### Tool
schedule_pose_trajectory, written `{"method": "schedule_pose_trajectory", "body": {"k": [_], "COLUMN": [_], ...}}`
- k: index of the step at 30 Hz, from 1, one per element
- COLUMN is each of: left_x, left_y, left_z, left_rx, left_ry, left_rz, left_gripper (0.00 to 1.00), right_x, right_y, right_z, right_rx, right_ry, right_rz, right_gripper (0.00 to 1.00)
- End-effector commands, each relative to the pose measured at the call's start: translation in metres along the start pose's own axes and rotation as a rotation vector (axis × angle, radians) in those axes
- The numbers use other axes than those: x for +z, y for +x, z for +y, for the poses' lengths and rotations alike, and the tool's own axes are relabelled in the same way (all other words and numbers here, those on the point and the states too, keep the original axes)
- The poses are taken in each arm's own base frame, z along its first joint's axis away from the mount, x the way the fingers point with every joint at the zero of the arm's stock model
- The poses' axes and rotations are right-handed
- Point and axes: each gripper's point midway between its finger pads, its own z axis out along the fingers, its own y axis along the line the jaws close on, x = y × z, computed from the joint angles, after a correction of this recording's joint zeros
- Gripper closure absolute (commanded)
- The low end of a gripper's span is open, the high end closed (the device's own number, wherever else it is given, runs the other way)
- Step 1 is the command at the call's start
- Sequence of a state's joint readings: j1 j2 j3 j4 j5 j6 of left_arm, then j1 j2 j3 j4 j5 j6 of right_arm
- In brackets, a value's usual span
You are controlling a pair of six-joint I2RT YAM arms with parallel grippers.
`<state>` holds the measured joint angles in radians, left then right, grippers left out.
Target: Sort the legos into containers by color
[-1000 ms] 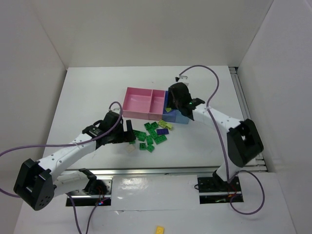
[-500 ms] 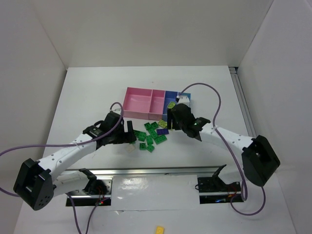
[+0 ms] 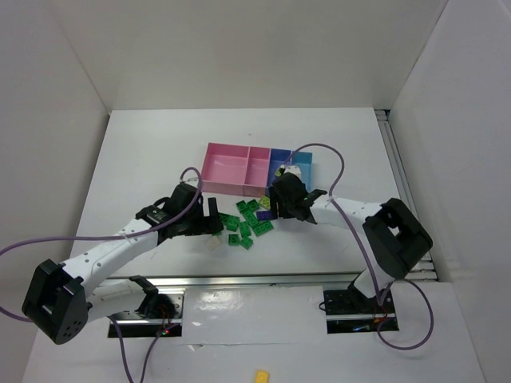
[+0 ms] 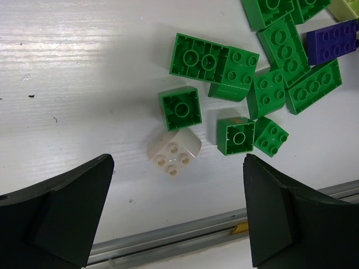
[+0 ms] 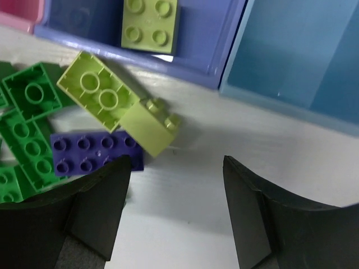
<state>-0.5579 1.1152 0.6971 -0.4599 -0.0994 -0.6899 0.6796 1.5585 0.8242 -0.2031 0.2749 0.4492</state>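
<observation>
The legos lie in a pile [image 3: 249,219] on the table in front of the joined trays: two pink [image 3: 227,169], one blue [image 3: 281,158], one light blue [image 3: 304,166]. In the right wrist view a yellow-green brick [image 5: 150,22] lies in the blue tray [image 5: 84,25]. Two more yellow-green bricks [image 5: 101,89] and a purple brick [image 5: 95,152] lie on the table just ahead of my open, empty right gripper [image 5: 176,213]. My left gripper [image 4: 176,224] is open and empty, low over the table near green bricks [image 4: 179,108] and a white brick [image 4: 174,152].
The light blue tray [image 5: 303,56] shows nothing inside in the right wrist view. A metal rail [image 4: 168,244] runs along the table's near edge behind the left gripper. A lone yellow brick [image 3: 261,373] lies off the table at the bottom.
My right gripper has come down from over the blue tray to the table beside the pile, leaving a yellow-green brick in the blue tray. The left arm has not moved.
</observation>
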Motion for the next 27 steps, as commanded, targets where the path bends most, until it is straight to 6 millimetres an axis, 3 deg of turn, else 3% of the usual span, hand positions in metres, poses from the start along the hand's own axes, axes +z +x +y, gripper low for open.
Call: {"method": "schedule_pose_trajectory", "body": {"k": [1, 9, 12, 13, 18, 27], "left_x": [-0.001, 0.0, 0.0, 0.0, 0.001, 0.007], "left_y": [-0.004, -0.001, -0.001, -0.003, -0.003, -0.003], "left_z": [-0.005, -0.003, -0.003, -0.004, -0.004, -0.006], "left_rx": [-0.02, -0.019, -0.019, -0.019, -0.019, 0.0], "left_ry": [0.012, 0.001, 0.001, 0.001, 0.001, 0.006], "left_rz": [-0.011, 0.004, 0.004, 0.004, 0.004, 0.011], "left_gripper": [0.01, 0.01, 0.01, 0.01, 0.01, 0.01], "right_x": [0.009, 0.028, 0.031, 0.028, 0.01, -0.029], "right_y": [-0.038, -0.044, -0.043, -0.042, -0.042, -0.03], "right_z": [0.012, 0.008, 0.008, 0.007, 0.003, 0.009], "right_rx": [0.016, 0.036, 0.036, 0.037, 0.076, 0.114], "right_ry": [-0.03, -0.012, -0.011, -0.012, -0.028, -0.038], "right_rz": [-0.088, -0.09, -0.089, -0.092, -0.121, -0.172], "right_gripper": [0.27, 0.39, 0.51, 0.59, 0.74, 0.75]}}
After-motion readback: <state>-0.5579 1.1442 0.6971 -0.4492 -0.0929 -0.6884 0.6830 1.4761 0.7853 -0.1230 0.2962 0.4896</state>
